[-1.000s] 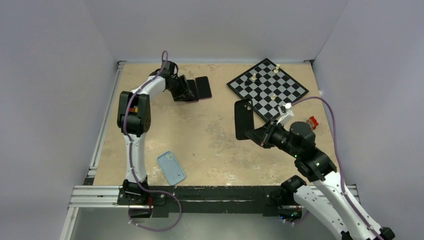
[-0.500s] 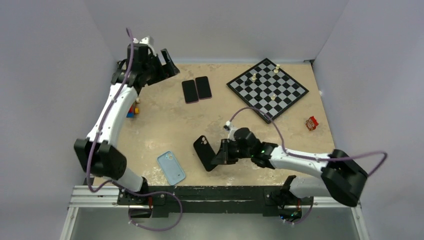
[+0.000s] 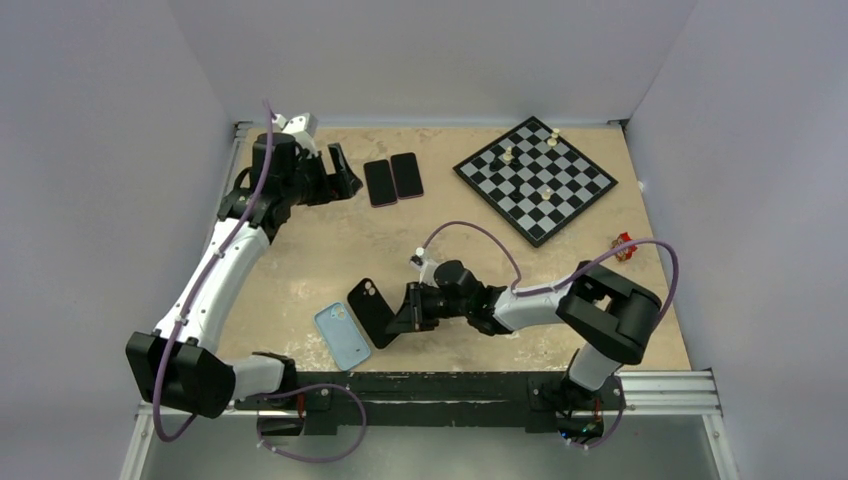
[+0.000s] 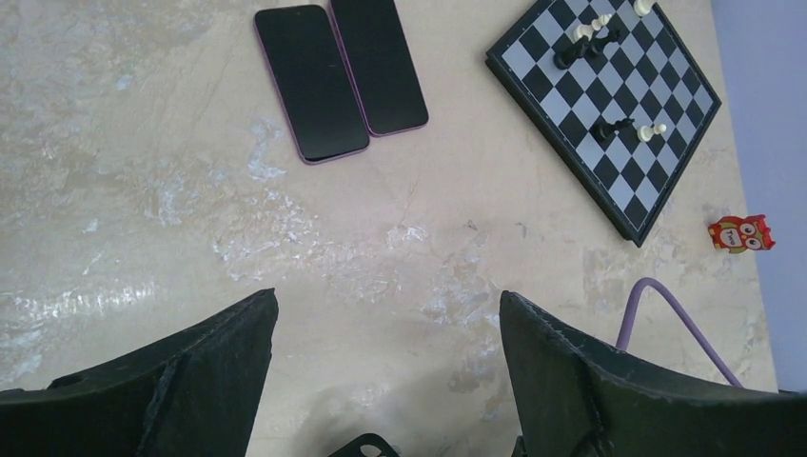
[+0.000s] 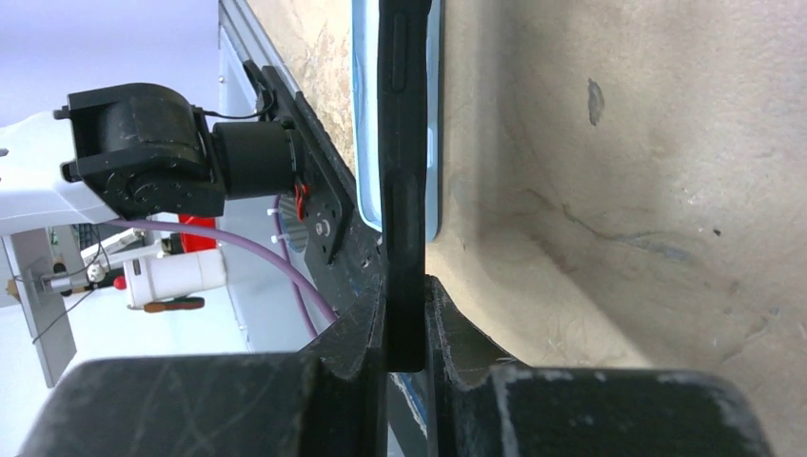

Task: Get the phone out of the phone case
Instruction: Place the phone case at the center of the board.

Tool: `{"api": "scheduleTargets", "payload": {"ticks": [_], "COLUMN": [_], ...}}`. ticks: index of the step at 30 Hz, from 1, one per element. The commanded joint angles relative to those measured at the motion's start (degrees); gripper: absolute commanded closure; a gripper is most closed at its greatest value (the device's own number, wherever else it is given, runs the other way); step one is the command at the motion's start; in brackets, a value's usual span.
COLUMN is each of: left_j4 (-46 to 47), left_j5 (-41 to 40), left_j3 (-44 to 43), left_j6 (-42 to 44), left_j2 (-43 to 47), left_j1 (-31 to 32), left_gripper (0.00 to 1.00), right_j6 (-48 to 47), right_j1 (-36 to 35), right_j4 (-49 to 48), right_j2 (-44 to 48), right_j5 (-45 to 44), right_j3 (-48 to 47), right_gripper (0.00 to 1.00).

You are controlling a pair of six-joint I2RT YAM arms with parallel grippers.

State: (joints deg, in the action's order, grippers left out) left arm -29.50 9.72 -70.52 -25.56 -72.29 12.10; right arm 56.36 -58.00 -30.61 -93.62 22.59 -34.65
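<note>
The right hand (image 3: 402,314) is pinching the black phone case (image 3: 368,305) by one long edge. The case is tilted up off the beige worktop (image 3: 450,235), its long axis running away from the hand. It is just beside the flat light-blue phone case (image 3: 342,336). Whether either case contains a phone cannot be told. The left hand (image 4: 385,381) is spread, holds nothing and hovers well apart, near two dark phones (image 4: 314,81) lying side by side. Judgement: the right arm is the nearer.

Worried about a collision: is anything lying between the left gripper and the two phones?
Nothing visible. Only bare table separates the open left gripper from the two phones; the chessboard sits off to the side.
</note>
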Motion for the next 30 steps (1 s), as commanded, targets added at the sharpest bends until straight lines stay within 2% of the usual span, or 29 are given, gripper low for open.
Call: {"api": "scheduleTargets", "payload": {"ticks": [1, 7, 15, 17, 18, 19, 20, 22, 25, 29, 30], "left_j4": [3.9, 4.2, 4.6, 4.8, 4.8, 4.9, 4.8, 4.8, 4.8, 5.0, 5.1], "left_j5": [-0.4, -0.2, 1.3, 1.4, 1.4, 1.4, 1.4, 1.4, 1.4, 1.7, 1.8], "left_j3": [-0.5, 0.0, 0.1, 0.2, 0.2, 0.3, 0.2, 0.2, 0.3, 0.5, 0.5], "left_j6": [2.8, 3.1, 2.7, 2.7, 2.8, 2.8, 2.9, 3.1, 3.1, 2.9, 2.9], "left_j2": [2.0, 3.1, 3.1, 3.1, 3.1, 3.0, 3.0, 3.1, 3.2, 3.3, 3.4], "left_j1": [0.1, 0.1, 0.1, 0.1, 0.1, 0.2, 0.1, 0.1, 0.1, 0.1, 0.1], "left_gripper": [0.11, 0.11, 0.11, 0.12, 0.12, 0.12, 0.12, 0.12, 0.12, 0.12, 0.12], "right_j6": [1.8, 4.3, 5.0, 4.6, 4.2, 3.6, 2.8, 0.0, -6.0, -11.6, -12.3], "right_j1": [0.0, -0.1, -0.2, -0.3, -0.4, -0.7, -0.9, -1.2, -1.7, -2.2, -2.2], "right_j4": [-8.7, -12.7, -14.2, -13.7, -13.4, -12.6, -11.0, -4.2, 12.4, 36.4, 39.6], "right_j2": [-2.6, -6.1, -9.0, -9.4, -9.2, -8.6, -8.0, -5.0, 1.6, 10.7, 13.3], "right_j5": [1.5, 1.5, 1.0, 0.9, 0.6, 0.3, -0.3, -3.1, -10.3, -26.2, -29.1], "right_j3": [-1.8, -2.0, -2.7, -3.1, -3.1, -3.1, -3.3, -4.0, -6.7, -11.6, -11.6], "right_gripper": [1.0, 0.93, 0.78, 0.67, 0.57, 0.33, 0.24, 0.2, 0.16, 0.13, 0.12]}}
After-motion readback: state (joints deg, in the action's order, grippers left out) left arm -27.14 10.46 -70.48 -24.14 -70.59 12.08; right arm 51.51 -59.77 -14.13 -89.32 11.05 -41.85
